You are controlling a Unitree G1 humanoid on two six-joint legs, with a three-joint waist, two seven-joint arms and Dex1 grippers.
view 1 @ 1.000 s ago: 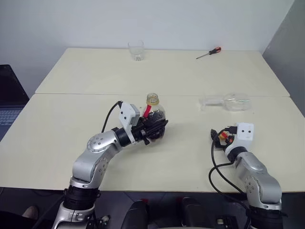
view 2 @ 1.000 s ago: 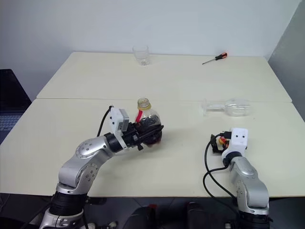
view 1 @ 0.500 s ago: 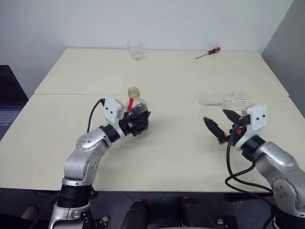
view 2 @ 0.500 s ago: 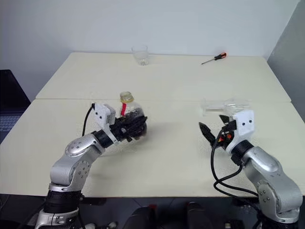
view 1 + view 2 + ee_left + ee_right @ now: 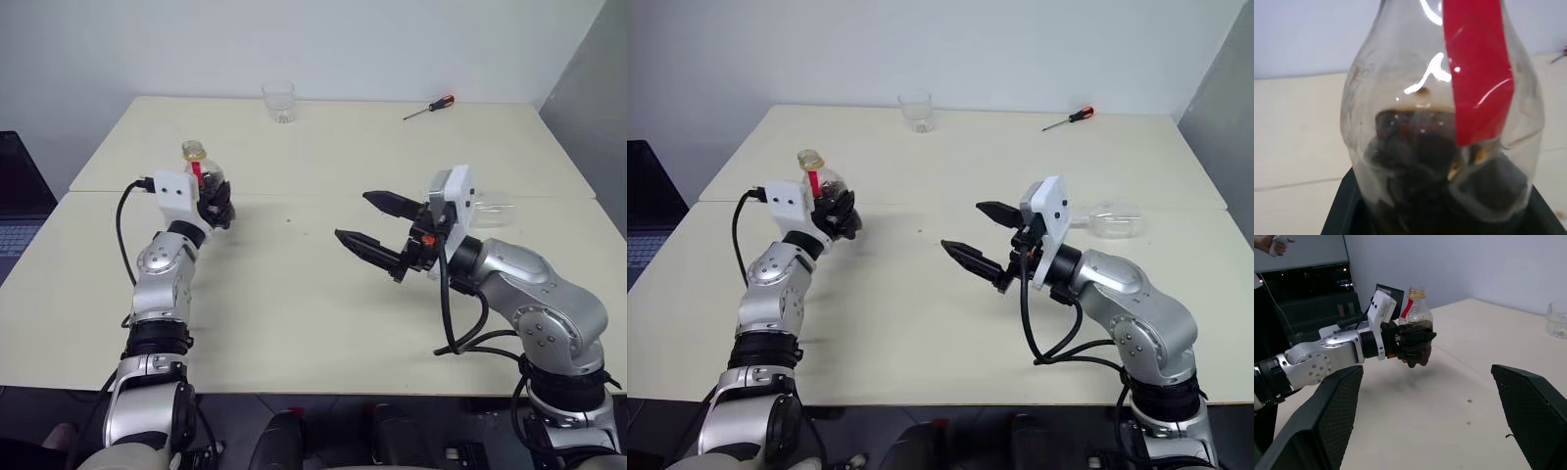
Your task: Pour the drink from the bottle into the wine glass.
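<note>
Left gripper (image 5: 838,217) holds the bottle (image 5: 820,186) upright above the counter (image 5: 294,313), near its left side, close to the seam between the two counter tops. Jaws closed around the bottle's bulbous lower body. In the left wrist view the drink (image 5: 1430,161) sits dark in the lower part of the bottle, level, with the red label (image 5: 1476,73) running up toward the neck. Bottle mouth yellow-rimmed at the top; cannot tell whether a cap is on.

Right gripper (image 5: 377,227) hangs in the air over the middle of the counter, pointing toward the left arm, jaws spread wide, nothing between them. Right wrist view looks between its two black fingers (image 5: 1528,416) straight at the left gripper and the bottle.

Wine glass (image 5: 488,209) lies on its side on the counter at the right, mostly hidden behind the right wrist; bowl partly visible. Well apart from the bottle.

Clear tumbler (image 5: 279,102) stands upright at the far edge of the counter. Screwdriver (image 5: 428,107) with a red handle lies at the far right. A dark laptop (image 5: 18,211) sits off the left edge.
</note>
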